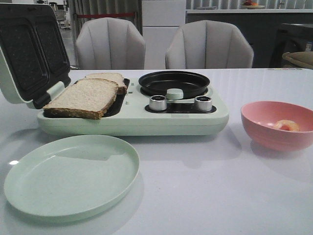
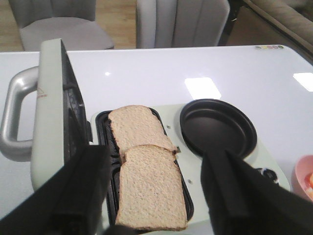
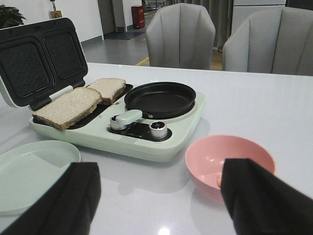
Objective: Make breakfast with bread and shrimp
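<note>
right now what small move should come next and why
Probably lower the open right gripper into the pink bowl to grasp the shrimp: both bread slices already lie on the open grill, while the black pan is empty.

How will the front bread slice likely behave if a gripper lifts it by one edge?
The front bread slice looks thin and soft, so it would probably sag. No corner overhangs the sandwich maker to offer a grip. Pinching hard likely dents the crumb.
</note>
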Robot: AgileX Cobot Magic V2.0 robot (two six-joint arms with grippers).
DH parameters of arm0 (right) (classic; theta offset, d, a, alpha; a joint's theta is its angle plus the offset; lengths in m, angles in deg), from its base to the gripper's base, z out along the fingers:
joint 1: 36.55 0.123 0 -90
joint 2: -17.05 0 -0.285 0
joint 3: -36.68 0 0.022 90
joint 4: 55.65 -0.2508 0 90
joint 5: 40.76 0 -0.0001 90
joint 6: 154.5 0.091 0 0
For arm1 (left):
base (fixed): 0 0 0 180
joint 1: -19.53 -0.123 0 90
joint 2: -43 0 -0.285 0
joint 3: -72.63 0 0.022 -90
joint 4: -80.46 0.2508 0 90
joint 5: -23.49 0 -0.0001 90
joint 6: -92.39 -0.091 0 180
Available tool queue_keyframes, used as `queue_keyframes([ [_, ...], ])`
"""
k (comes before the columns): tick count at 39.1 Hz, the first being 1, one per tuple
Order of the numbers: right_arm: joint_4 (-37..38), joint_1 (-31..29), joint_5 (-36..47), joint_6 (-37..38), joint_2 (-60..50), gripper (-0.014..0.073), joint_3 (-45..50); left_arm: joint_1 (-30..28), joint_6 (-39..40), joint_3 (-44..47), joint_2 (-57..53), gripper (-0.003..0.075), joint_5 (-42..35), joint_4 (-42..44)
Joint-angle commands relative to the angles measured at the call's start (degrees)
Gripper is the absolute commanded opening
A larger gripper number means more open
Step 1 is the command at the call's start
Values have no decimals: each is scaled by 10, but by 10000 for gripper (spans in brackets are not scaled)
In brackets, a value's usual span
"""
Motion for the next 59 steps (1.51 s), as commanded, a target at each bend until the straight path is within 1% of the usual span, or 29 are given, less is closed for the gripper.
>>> queue_keyframes([
  [1, 2, -5, 52, -1, 6, 605, -16, -40, 3, -58, 32, 458, -18, -42],
  [6, 2, -5, 52, -1, 6, 605, -16, -109, -2, -106, 86, 457, 16, -83],
  [8, 2, -5, 52, -1, 6, 605, -16, -134, -20, -121, 108, 457, 27, -103],
  [12, 2, -5, 52, -1, 6, 605, -16, -189, -74, -150, 146, 457, 63, -190],
  [16, 2, -5, 52, -1, 6, 605, -16, -230, -134, -170, 182, 457, 103, -287],
  [18, 2, -5, 52, -1, 6, 605, -16, -248, -157, -177, 200, 457, 120, -325],
  [21, 2, -5, 52, -1, 6, 605, -16, -264, -181, -181, 219, 457, 135, -357],
  [28, 2, -5, 52, -1, 6, 605, -16, -271, -209, -181, 251, 457, 132, -367],
  [36, 2, -5, 52, -1, 6, 605, -16, -271, -220, -181, 285, 457, 131, -388],
  [44, 2, -5, 52, -1, 6, 605, -16, -271, -220, -181, 312, 457, 131, -393],
  [56, 2, -5, 52, -1, 6, 605, -16, -270, -224, -181, 342, 456, 139, -428],
  [59, 2, -5, 52, -1, 6, 605, -16, -270, -228, -181, 346, 414, 143, -432],
])
